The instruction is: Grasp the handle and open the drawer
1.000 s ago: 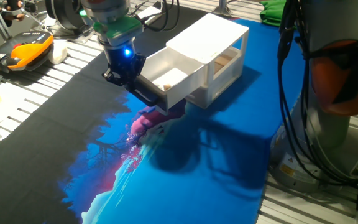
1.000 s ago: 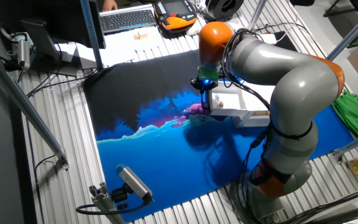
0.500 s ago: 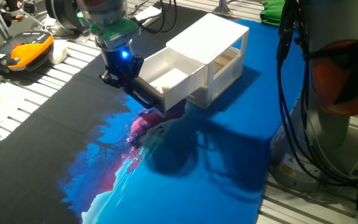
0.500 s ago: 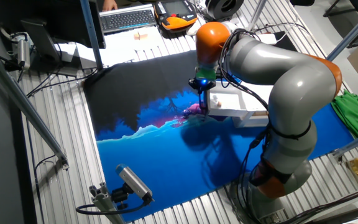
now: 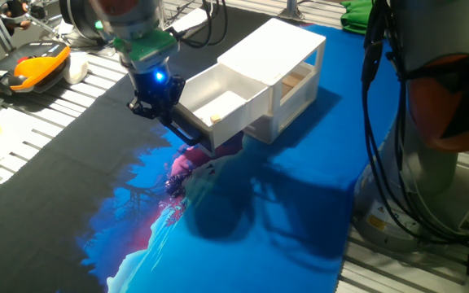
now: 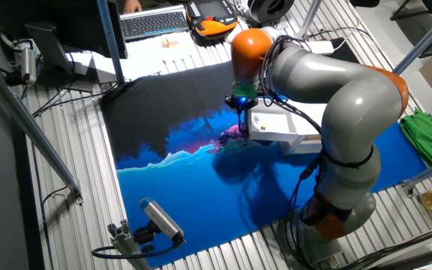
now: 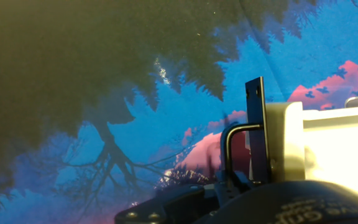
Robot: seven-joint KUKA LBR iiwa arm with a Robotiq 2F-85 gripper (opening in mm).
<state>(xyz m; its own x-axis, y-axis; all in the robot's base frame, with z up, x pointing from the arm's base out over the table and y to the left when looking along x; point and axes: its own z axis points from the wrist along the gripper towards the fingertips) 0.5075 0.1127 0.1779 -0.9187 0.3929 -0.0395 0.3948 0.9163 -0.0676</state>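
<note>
One fixed view: the tool (image 5: 163,104) grips the handle (image 5: 187,126) at the drawer's (image 5: 218,102) nine o'clock, drawer pulled out. The other fixed view: the cabinet (image 6: 291,129) sits at three o'clock. Hand view: the handle (image 7: 257,130) stands at four o'clock.

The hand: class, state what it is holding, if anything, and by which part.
The hand holds the drawer by its handle, the black bar across the pulled-out front.

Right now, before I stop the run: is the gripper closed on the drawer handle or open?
Gripper: at the handle of the drawer, which is pulled out; it is clamped, not open.
</note>
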